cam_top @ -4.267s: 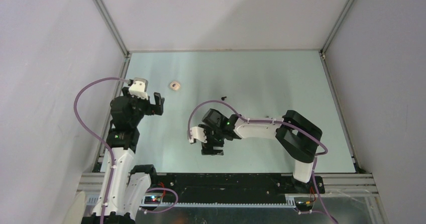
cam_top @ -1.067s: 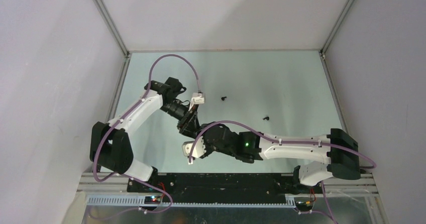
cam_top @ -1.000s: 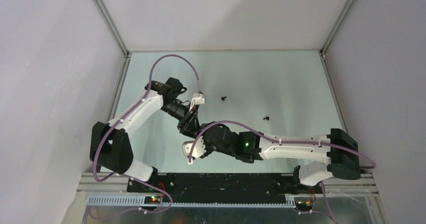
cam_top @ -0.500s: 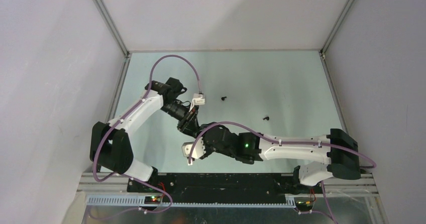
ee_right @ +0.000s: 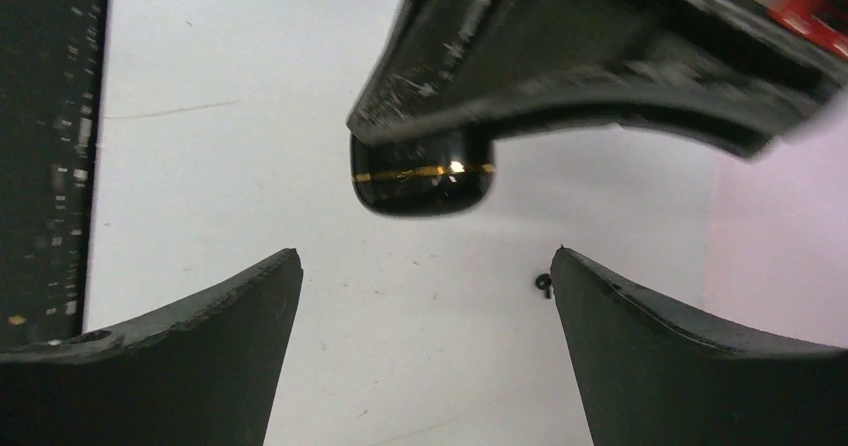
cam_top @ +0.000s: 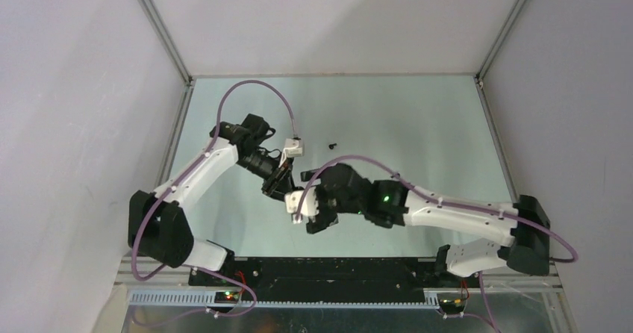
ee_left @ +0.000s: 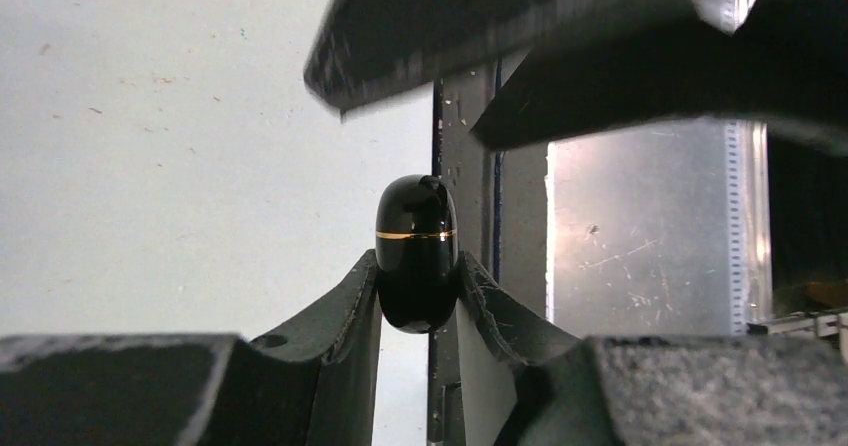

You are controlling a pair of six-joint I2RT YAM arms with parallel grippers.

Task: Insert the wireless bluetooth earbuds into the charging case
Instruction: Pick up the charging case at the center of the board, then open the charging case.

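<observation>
A glossy black charging case [ee_left: 417, 251] with a thin gold line hangs above the table, pinched at its lower half by my left gripper [ee_left: 417, 268], which is shut on it. The right wrist view shows the same case [ee_right: 422, 174] under the left fingers [ee_right: 560, 76]. My right gripper [ee_right: 425, 256] faces it from just short of it, open wide with nothing between its jaws. From above, both grippers meet near the table's front middle, left gripper [cam_top: 278, 189] beside right gripper [cam_top: 310, 215]. One tiny black earbud [cam_top: 332, 146] lies on the table beyond them; a black earbud [ee_right: 543, 284] shows by my right finger.
The pale green table [cam_top: 418, 124] is walled by grey panels on three sides. The black front rail [cam_top: 328, 269] and a metal strip [ee_left: 640, 236] lie along the near edge, close behind the held case. The right arm's forearm [cam_top: 455, 213] stretches across the front right.
My left gripper has closed tight on the case. The right gripper has opened wide, let go and drawn back to the right; its arm now covers the spot where a second black earbud lay.
</observation>
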